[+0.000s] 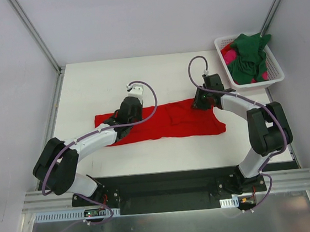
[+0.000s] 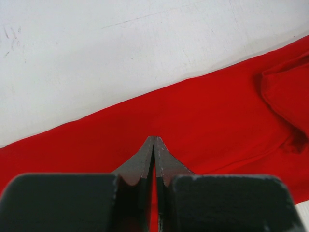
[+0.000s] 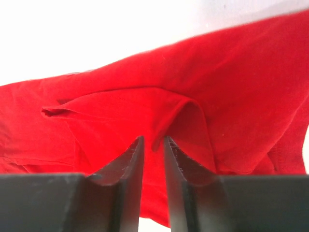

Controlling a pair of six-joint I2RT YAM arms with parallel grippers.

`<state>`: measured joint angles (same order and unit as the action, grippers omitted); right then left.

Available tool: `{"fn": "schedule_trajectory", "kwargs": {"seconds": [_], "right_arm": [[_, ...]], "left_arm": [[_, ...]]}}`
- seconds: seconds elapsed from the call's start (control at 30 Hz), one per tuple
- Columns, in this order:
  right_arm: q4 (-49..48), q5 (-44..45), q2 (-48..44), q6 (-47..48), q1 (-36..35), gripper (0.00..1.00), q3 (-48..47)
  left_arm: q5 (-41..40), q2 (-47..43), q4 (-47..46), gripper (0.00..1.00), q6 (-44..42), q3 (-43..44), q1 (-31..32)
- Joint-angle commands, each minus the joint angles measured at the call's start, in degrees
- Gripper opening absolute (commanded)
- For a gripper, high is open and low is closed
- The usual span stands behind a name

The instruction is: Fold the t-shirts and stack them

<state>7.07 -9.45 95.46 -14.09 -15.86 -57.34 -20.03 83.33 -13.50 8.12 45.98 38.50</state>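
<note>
Closest in the left wrist view, the left gripper [image 2: 154, 140] is closed, its 2 fingers meeting tip to tip directly over the red t-shirt [image 1: 172, 122]. Whether any cloth is caught between them cannot be told. Closest in the right wrist view, the right gripper [image 3: 153, 140] has its 2 fingers a narrow gap apart. A raised ridge of the red t-shirt runs down to the mouth of that gap, and whether the fingers pinch it cannot be told.

The red t-shirt lies spread lengthwise across the middle of the white surface [image 1: 86, 90]. It is mostly flat, with a wrinkled, doubled-over patch by the right gripper. The left gripper sits over the red t-shirt's left part near its far edge. The right gripper is at its right part, also on the far edge.

Beyond the red t-shirt's right end, well apart from it, a white slotted basket [image 1: 259, 83] stands at the far corner. A green t-shirt [image 1: 248, 53] is heaped in it, crumpled and rising above the rim. A magenta t-shirt [image 1: 229, 57] shows beneath it on the side facing the red t-shirt.

On the near side of the red t-shirt, both arms rise from a black base plate [image 1: 167, 184].
</note>
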Motion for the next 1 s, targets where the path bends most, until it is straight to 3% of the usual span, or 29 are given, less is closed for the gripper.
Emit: {"fn": "schedule_trajectory", "kwargs": {"seconds": [0.0, 0.03, 0.1, 0.57, 0.97], "right_arm": [[-1.36, -0.39, 0.69, -0.15, -0.31, 0.15, -2.78], [-1.44, -0.39, 0.69, -0.15, -0.31, 0.06, -2.86], [-1.36, -0.3, 0.69, -0.24, -0.4, 0.01, -2.86], [-3.73, 2.24, -1.15, -3.05, -0.23, 0.01, -3.91], [-9.35, 4.79, 4.11, -8.32, -0.23, 0.02, -6.73]], "left_arm": [[-0.45, -1.06, -1.62, 0.0, -0.3, -0.01, -0.88], [-0.45, -1.15, -1.62, 0.0, -0.3, -0.1, -0.88], [-0.53, -1.33, -1.62, 0.0, -0.3, -0.36, -0.88], [-0.1, -1.24, -1.71, 0.0, -0.12, -0.36, -1.15], [-0.45, -1.94, -1.71, 0.0, -0.3, -1.24, -1.32]]}}
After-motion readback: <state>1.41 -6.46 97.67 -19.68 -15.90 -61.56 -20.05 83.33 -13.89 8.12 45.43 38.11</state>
